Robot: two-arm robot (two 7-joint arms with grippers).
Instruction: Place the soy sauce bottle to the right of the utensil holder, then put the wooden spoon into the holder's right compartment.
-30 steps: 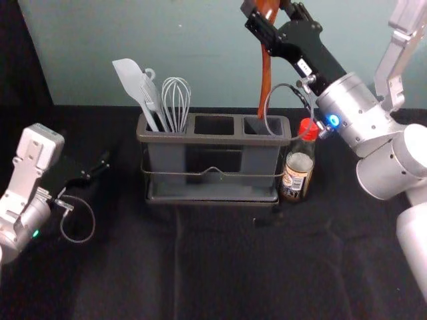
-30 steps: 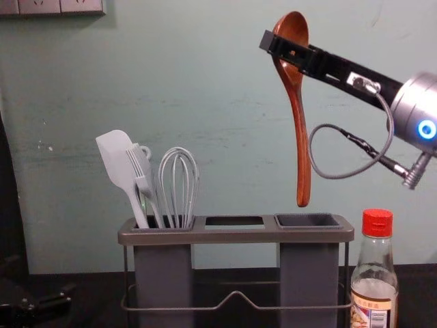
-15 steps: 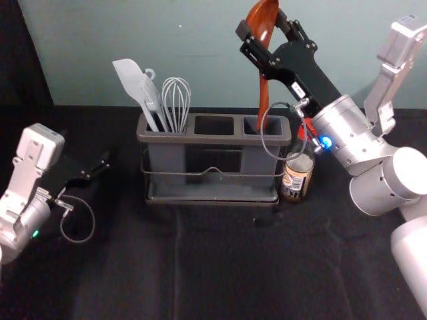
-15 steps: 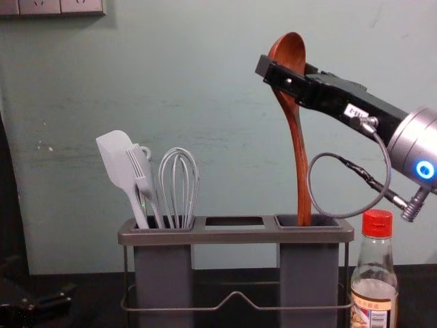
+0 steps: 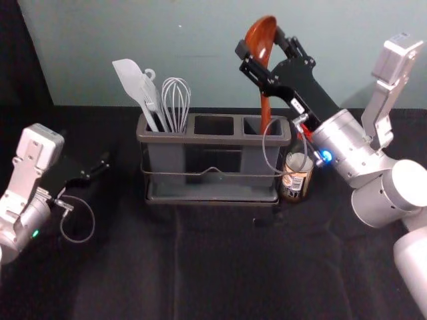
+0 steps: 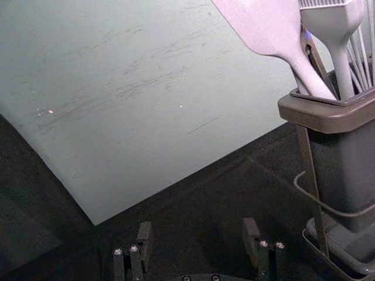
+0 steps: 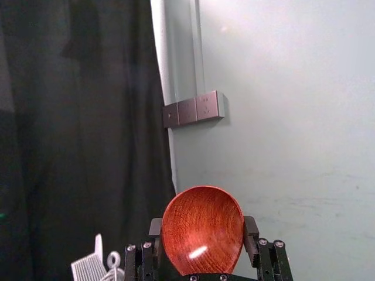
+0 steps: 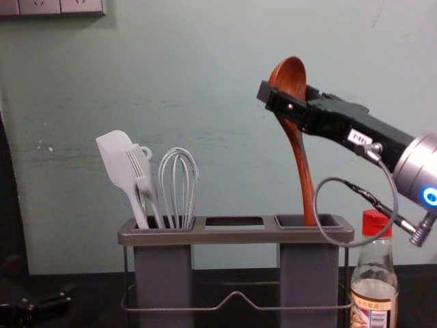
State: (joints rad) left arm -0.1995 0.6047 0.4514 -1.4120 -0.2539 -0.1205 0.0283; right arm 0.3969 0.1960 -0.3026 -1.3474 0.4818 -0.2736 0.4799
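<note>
I should lower the wooden spoon (image 8: 304, 171) gently, its handle already entering the right compartment (image 8: 308, 280), and release only when it rests well. My right gripper (image 8: 288, 91), upper right in chest view, grasps the bowl, fingers parted by its width. The soy sauce bottle (image 8: 374, 290) stands lower right, beside the utensil holder (image 8: 205, 236). Left gripper (image 6: 198, 232) is parked, spread, at head view's left.

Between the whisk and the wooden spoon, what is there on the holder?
The middle compartment, with no utensil standing up from it; both the head and chest views show this.
</note>
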